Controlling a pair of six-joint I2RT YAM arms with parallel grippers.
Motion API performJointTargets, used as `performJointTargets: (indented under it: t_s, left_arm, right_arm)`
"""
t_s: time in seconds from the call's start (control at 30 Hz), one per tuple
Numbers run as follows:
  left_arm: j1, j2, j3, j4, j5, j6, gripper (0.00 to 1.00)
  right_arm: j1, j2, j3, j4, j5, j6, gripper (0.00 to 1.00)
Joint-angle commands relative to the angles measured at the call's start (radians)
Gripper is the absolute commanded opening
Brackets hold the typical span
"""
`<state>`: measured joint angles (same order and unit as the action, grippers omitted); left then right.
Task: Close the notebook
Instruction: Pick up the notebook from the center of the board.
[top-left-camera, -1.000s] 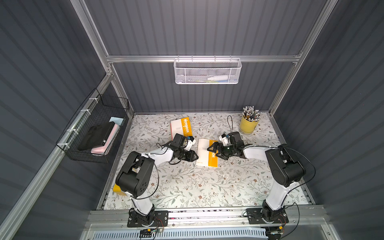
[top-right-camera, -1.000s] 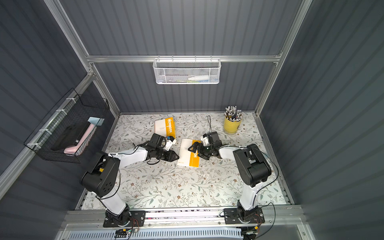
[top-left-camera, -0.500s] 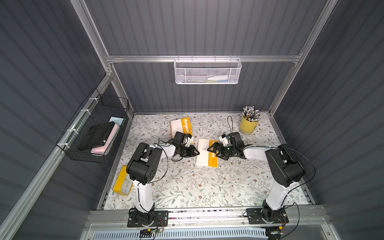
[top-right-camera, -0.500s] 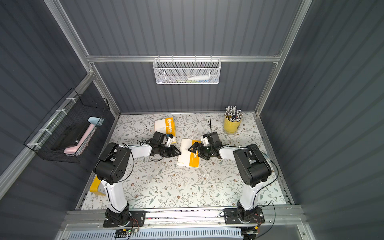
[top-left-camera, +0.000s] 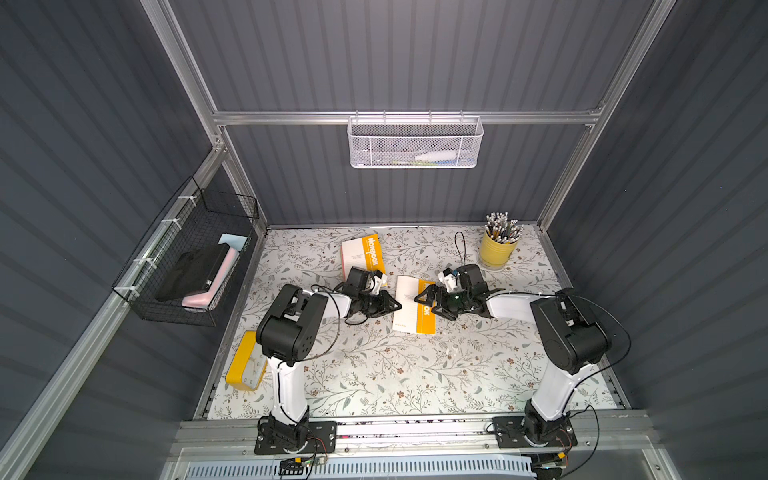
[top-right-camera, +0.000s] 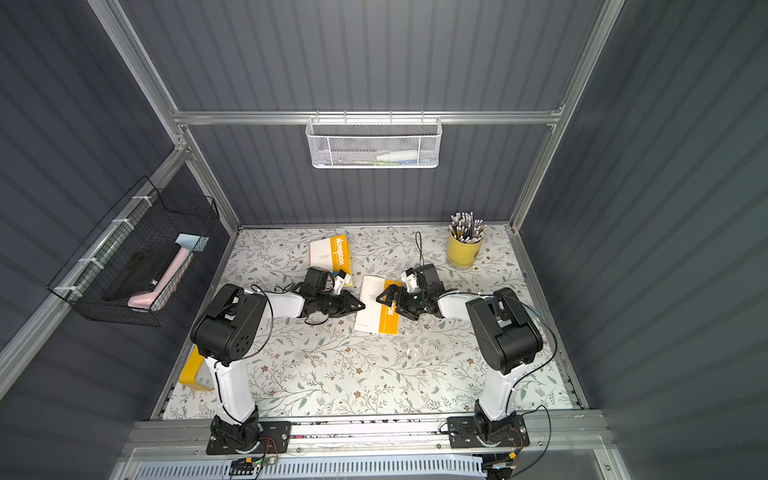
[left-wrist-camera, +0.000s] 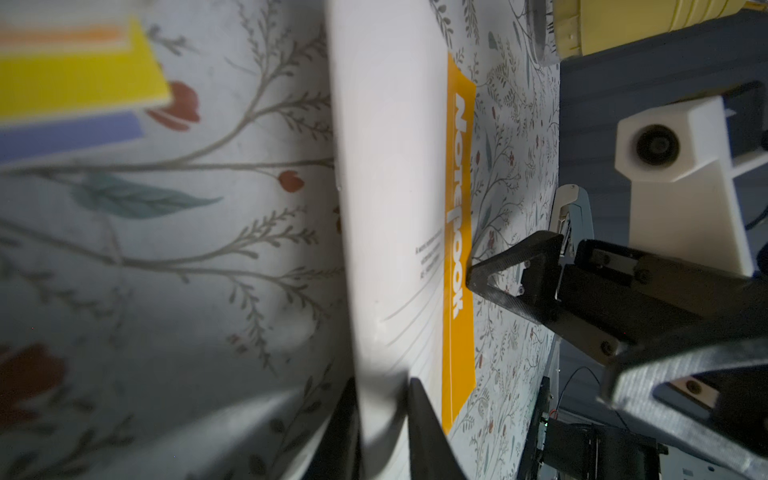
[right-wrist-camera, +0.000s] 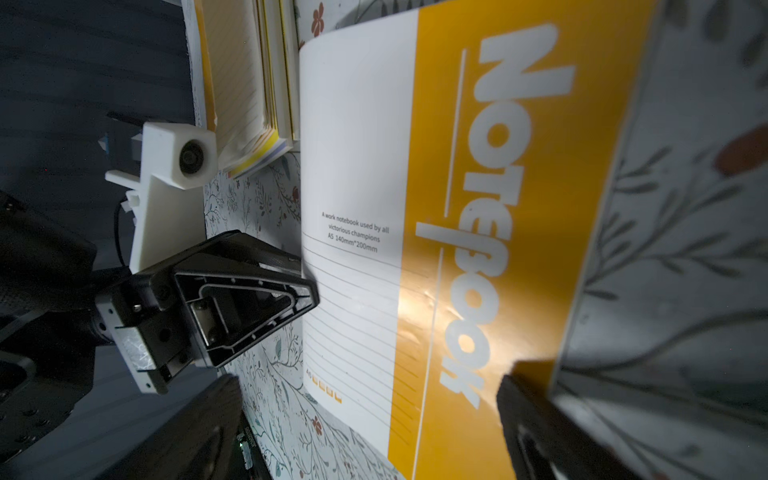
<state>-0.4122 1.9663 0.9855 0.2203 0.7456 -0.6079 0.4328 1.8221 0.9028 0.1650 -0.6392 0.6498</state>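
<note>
The white and orange notebook (top-left-camera: 409, 307) (top-right-camera: 374, 307) lies mid-table with its titled cover facing up. My left gripper (top-left-camera: 397, 306) (left-wrist-camera: 382, 386) is at its white free edge. In the left wrist view its two fingers are shut on that edge, one on each side of the notebook (left-wrist-camera: 390, 208). My right gripper (top-left-camera: 428, 303) (right-wrist-camera: 370, 386) stands open over the orange spine side. One of its fingertips (left-wrist-camera: 473, 276) touches the spine edge. The notebook (right-wrist-camera: 415, 208) fills most of the right wrist view.
A stack of notebooks (top-left-camera: 363, 255) lies behind the left gripper. A yellow cup of pencils (top-left-camera: 496, 249) stands at the back right. A yellow box (top-left-camera: 247, 361) sits at the front left. A black wire basket (top-left-camera: 187, 266) and a white mesh basket (top-left-camera: 413, 143) hang on the walls.
The left arm's elbow has swung up and back, uncovering the yellow box. Its gripper drew back, then came to the notebook's left edge. The right arm and the notebook have not moved.
</note>
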Motion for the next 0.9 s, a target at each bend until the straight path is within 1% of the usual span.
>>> performJointTargets:
  t_s: [0.0,0.07,0.23,0.33,0.4,0.47,0.57,0.67,0.87]
  left_arm:
    - [-0.003,-0.043,-0.013,0.042,0.032,-0.029,0.08]
    - [-0.003,-0.061,-0.013,0.05,0.035,-0.038,0.01]
    - [-0.004,-0.129,0.004,0.019,0.043,-0.042,0.0]
    - [-0.001,-0.176,0.059,-0.078,0.034,0.005,0.01]
    - [0.003,-0.198,0.127,-0.193,0.007,0.064,0.01]
    - [0.016,-0.201,0.197,-0.281,0.006,0.1,0.01]
    - [0.063,-0.192,0.307,-0.376,0.019,0.14,0.02]
    - [0.134,-0.169,0.392,-0.433,0.051,0.166,0.02]
    - [0.278,-0.119,0.491,-0.448,0.137,0.161,0.02]
  right_arm:
    - [0.001,0.019,-0.015,-0.007,0.006,-0.016,0.99]
    - [0.001,0.011,-0.015,-0.013,0.007,-0.017,0.99]
    - [0.001,-0.047,-0.009,-0.057,0.005,-0.023,0.99]
    - [-0.002,-0.115,-0.001,-0.108,0.026,-0.036,0.99]
    - [-0.005,-0.169,0.006,-0.151,0.045,-0.051,0.99]
    - [-0.01,-0.216,0.008,-0.184,0.073,-0.067,0.99]
    - [-0.024,-0.279,0.007,-0.241,0.115,-0.088,0.99]
    - [-0.046,-0.319,-0.011,-0.258,0.132,-0.097,0.99]
    - [-0.083,-0.339,-0.051,-0.26,0.109,-0.106,0.99]
